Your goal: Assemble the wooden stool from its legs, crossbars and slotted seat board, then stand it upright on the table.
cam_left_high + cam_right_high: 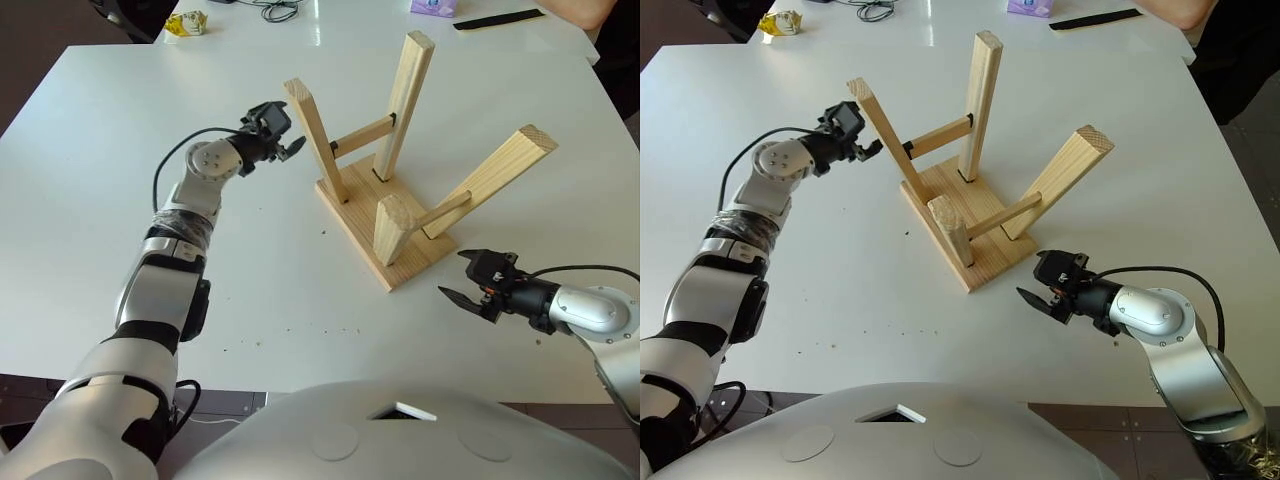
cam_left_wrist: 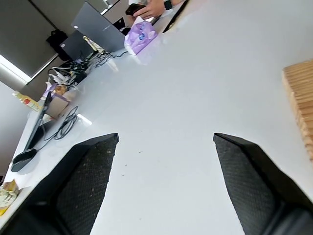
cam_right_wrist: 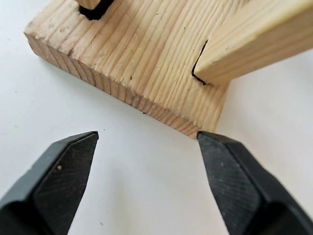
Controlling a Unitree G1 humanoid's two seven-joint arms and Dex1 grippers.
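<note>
The wooden stool lies upside down in mid-table, its slotted seat board (image 1: 356, 216) flat on the surface. Its legs point up and splay outward, the tallest (image 1: 405, 100) at the back. One crossbar (image 1: 362, 137) joins the two far legs and another (image 1: 446, 208) the two near ones. My left gripper (image 1: 288, 132) is open just left of the far-left leg (image 1: 315, 140), touching nothing. My right gripper (image 1: 453, 274) is open beside the board's near corner (image 3: 146, 63), a small gap from it, with bare table between its fingers.
The white table (image 1: 120, 180) has free room to the left and in front of the stool. Along the far edge lie a yellow wrapper (image 1: 187, 23), cables (image 1: 275, 10), a purple pack (image 1: 432, 7) and a black strip (image 1: 498, 19). A laptop (image 2: 95, 29) stands beyond.
</note>
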